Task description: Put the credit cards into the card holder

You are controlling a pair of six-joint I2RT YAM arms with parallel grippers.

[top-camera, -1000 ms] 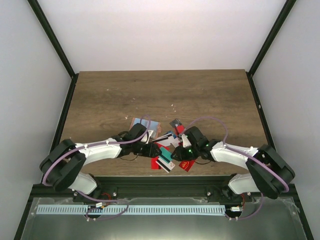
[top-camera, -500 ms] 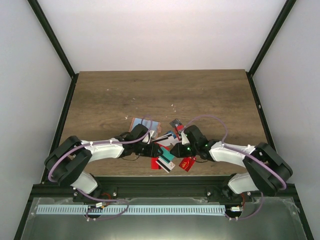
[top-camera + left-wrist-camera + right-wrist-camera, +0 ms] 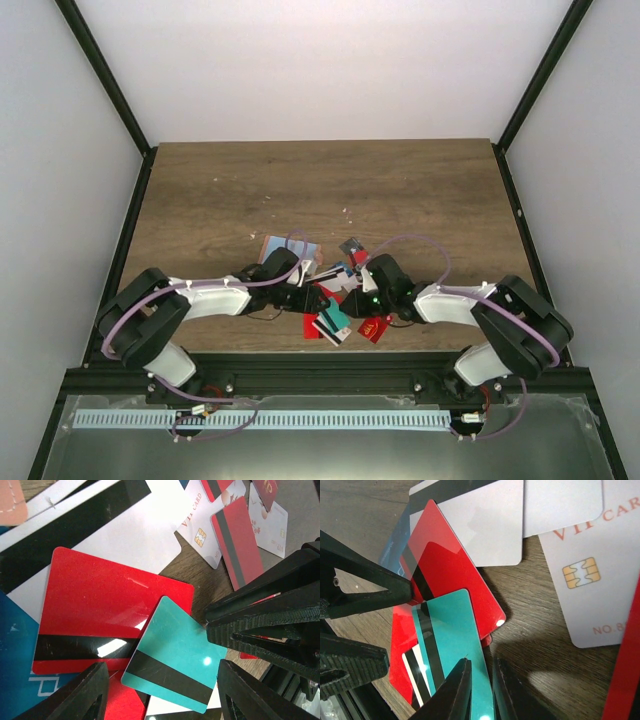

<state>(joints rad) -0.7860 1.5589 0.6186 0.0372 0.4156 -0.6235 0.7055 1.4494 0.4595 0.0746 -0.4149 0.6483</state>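
Credit cards lie in a loose heap (image 3: 330,290) near the table's front edge, mostly red and white. A teal card (image 3: 175,655) with a black stripe rests on a red card (image 3: 105,610). My right gripper (image 3: 482,690) is nearly shut over the teal card (image 3: 455,640), its narrow jaws at the long edge. My left gripper (image 3: 167,695) is open, one finger on each side of the teal card, above it. The two grippers meet tip to tip, the left gripper (image 3: 312,297) and the right gripper (image 3: 347,303). The salmon card holder (image 3: 10,502) shows at the heap's far left, and again from above (image 3: 276,246).
A white VIP card with a gold chip (image 3: 595,580) and a red card with a grey stripe (image 3: 237,545) lie right of the teal card. A blue card (image 3: 12,660) lies under the pile at the left. Bare wood table (image 3: 320,190) stretches behind the heap.
My right gripper's jaws have nearly closed over the teal card, and that arm has crept slightly left. My left gripper has stayed open in place.
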